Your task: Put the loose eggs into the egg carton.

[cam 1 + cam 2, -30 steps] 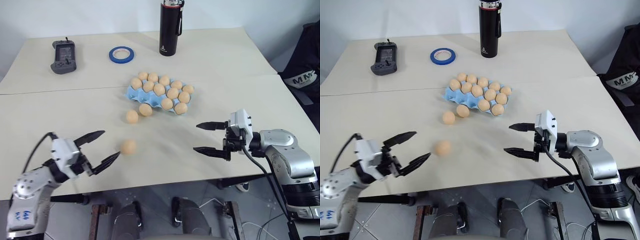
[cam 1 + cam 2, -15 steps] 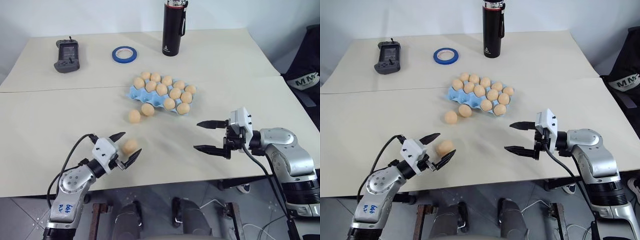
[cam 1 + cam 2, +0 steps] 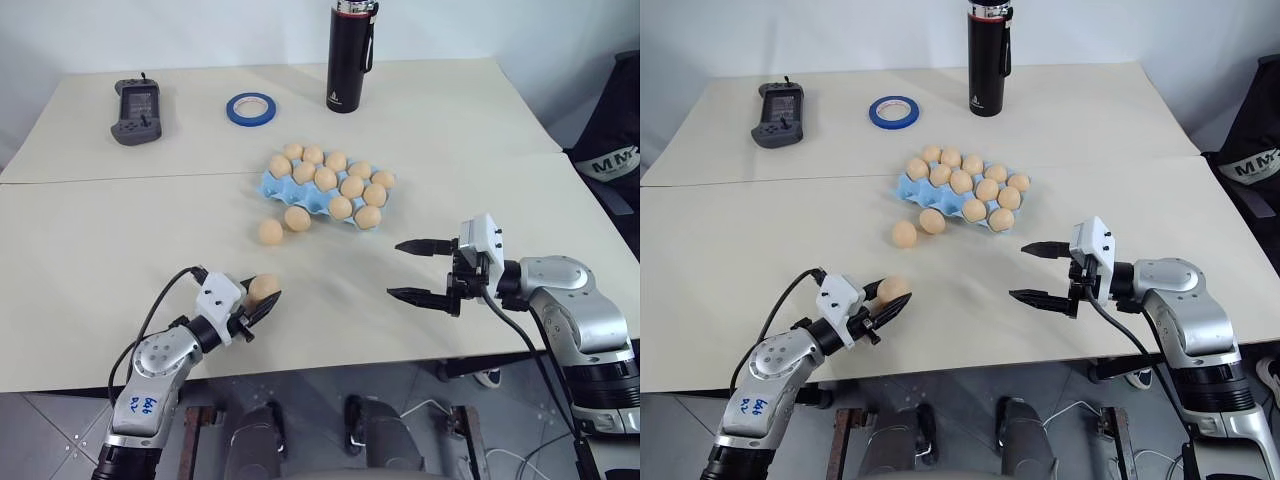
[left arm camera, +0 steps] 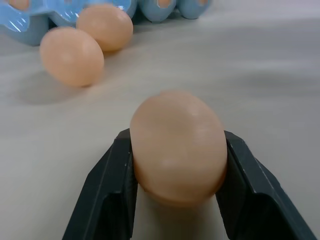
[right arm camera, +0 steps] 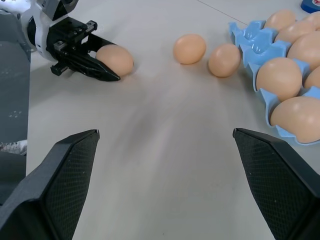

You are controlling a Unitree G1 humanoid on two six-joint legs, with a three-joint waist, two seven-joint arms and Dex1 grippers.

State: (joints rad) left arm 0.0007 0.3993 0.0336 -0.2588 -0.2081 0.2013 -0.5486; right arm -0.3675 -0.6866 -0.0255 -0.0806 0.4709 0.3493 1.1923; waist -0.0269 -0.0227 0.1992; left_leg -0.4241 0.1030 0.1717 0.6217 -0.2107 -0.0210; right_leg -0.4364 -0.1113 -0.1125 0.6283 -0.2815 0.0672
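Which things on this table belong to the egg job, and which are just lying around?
Job: egg gripped by the left gripper; two loose eggs on the table; egg carton.
Lying about: blue tape roll, black bottle, grey handheld controller.

Tan-brown loose eggs (image 3: pixel 270 231) beside light-blue egg carton (image 3: pixel 268 184), more tan eggs filling its cups. Cream worktop (image 3: pixel 120 240). Beyond carton: glossy black bottle (image 3: pixel 346 58) w/ white logo, silver-and-red cap; blue tape roll (image 3: pixel 247 107); dark-grey handheld controller (image 3: pixel 132 98). Left claw (image 3: pixel 880 306) & right claw (image 3: pixel 420 268): black fingers, white wrist blocks, silver-grey arms.
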